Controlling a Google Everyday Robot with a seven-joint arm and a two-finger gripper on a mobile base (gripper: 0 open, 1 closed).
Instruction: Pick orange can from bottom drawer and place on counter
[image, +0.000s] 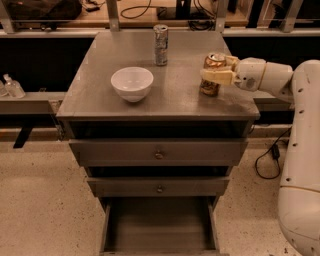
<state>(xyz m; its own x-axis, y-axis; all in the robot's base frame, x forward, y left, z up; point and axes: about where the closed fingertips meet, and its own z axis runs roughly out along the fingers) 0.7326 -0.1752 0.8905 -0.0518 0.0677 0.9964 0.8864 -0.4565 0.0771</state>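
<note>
The orange can (211, 87) stands upright on the right side of the counter (170, 102), its base touching the surface. My gripper (214, 68) reaches in from the right and is opening around the orange can, one cream finger (218, 76) lying across the can's front upper half. The bottom drawer (159, 227) is pulled out below the cabinet and its dark floor shows nothing inside.
A white bowl (132, 83) sits left of centre on the counter. A taller silver patterned can (160, 45) stands near the back. The two upper drawers (159, 152) are closed. My white arm (302, 150) fills the right edge, with a cable (265, 160) on the floor beside it.
</note>
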